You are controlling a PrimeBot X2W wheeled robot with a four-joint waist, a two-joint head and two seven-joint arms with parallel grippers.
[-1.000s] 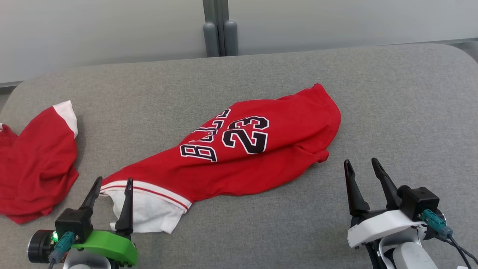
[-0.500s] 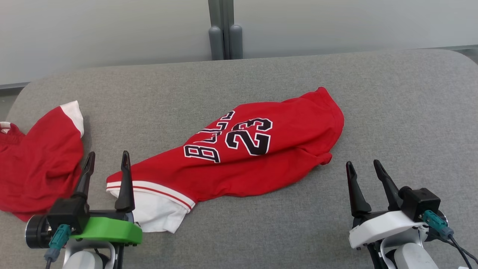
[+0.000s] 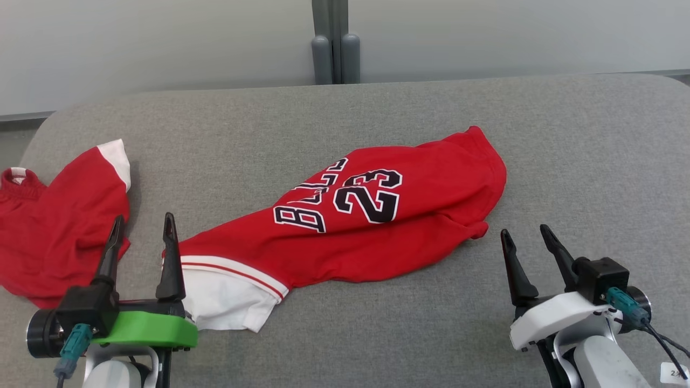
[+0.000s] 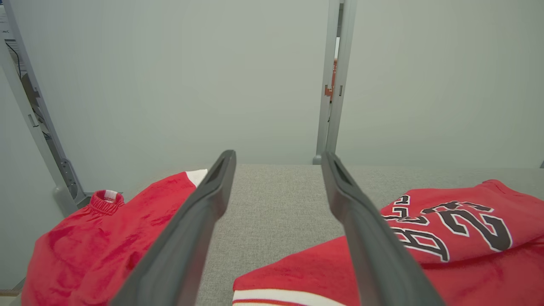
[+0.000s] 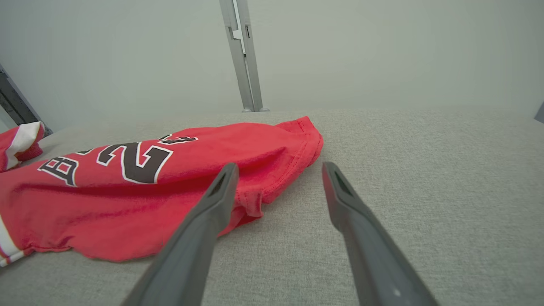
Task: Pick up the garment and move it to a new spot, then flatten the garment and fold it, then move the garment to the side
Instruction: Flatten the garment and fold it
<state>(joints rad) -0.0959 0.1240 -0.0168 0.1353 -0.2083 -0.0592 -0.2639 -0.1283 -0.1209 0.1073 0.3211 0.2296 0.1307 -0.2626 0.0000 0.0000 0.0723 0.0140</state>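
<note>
Tabletop (image 3: 566,134) first: grey fabric-covered, w/ rounded far corners on both sides. Its far edge runs along pale wall panels (image 3: 161,43), w/ a grey post (image 3: 335,48) at ctr. I've got bare grey cloth across the R end, plus a wide strip along the far edge and another along the near edge btw my two arms. L side is tighter: a second red garment (image 3: 54,237) sits bunched at the L edge, part of it running out of frame in head view.

Jersey (image 3: 420,215), the task's thing, lies at ctr of the table, stretched diagonally from far-R to near-L. It's crumpled and doubled over, not flat. Red body, black print w/ white outline reading "23", and the letters beside it are partly lost in a fold. At its near-L end is a white band (image 3: 226,302) w/ a thin red stripe. The far-R end is a rounded red hem w/ a small bunched flap nearest my R arm.

L gripper (image 3: 143,216): fingers spread wide, nothing btw them, pointing into the gap of bare cloth btw the two garments. Its R finger sits just beside the white band; it's well above it, not touching. R gripper (image 3: 524,229): also spread and empty, just beside the bunched flap, over bare table.
</note>
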